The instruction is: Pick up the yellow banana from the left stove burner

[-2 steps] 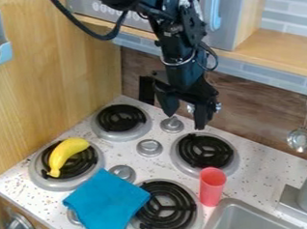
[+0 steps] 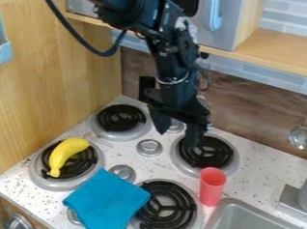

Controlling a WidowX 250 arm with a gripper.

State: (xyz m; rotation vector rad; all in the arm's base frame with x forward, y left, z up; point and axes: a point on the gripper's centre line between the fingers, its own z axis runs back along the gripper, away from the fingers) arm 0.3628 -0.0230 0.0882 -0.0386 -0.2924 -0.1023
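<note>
Gripper: (image 2: 176, 132) fingers wide apart, nothing I can see between them, pointing down near the back right burner (image 2: 209, 151).
Red cup: (image 2: 211, 187) toward me and a little right of the gripper, lower down, standing upright, so its long axis runs up and down.
Between: that burner's coil, low and flat (the cup looks taller).
Beside the cup: the sink (image 2: 253, 225) to its right, a blue cloth (image 2: 106, 201) to its left.
Farther left: a banana (image 2: 65, 153) across the front left burner (image 2: 83, 163).
</note>
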